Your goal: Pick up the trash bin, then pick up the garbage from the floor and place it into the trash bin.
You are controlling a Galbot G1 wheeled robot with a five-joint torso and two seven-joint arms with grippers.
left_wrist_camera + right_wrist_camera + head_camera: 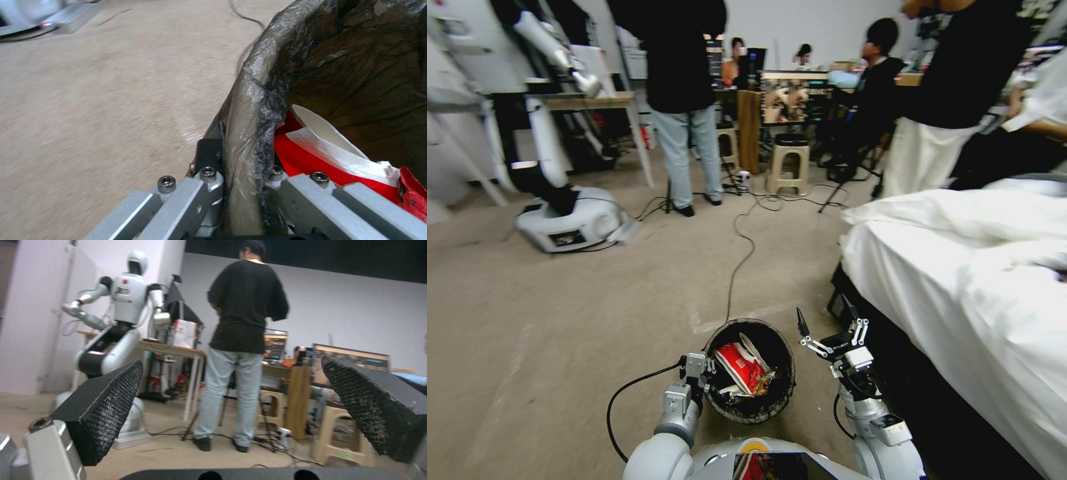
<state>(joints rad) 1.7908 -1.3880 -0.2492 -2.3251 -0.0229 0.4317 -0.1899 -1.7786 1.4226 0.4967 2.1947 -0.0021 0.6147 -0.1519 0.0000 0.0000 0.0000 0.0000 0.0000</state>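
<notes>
The left gripper [707, 375] clamps the rim of the small round bin [784, 393] with dark liner bag, holding red-and-white crumpled wrappers [742, 368], while the right gripper [827, 327] hangs wide apart beside it

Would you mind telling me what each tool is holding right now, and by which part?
The left tool clamps the trash bin by its liner-covered rim. The right tool is open, holding nothing.

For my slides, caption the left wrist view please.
Left tool clamped on the lined rim of the trash bin, a red-and-white wrapper inside.
</notes>
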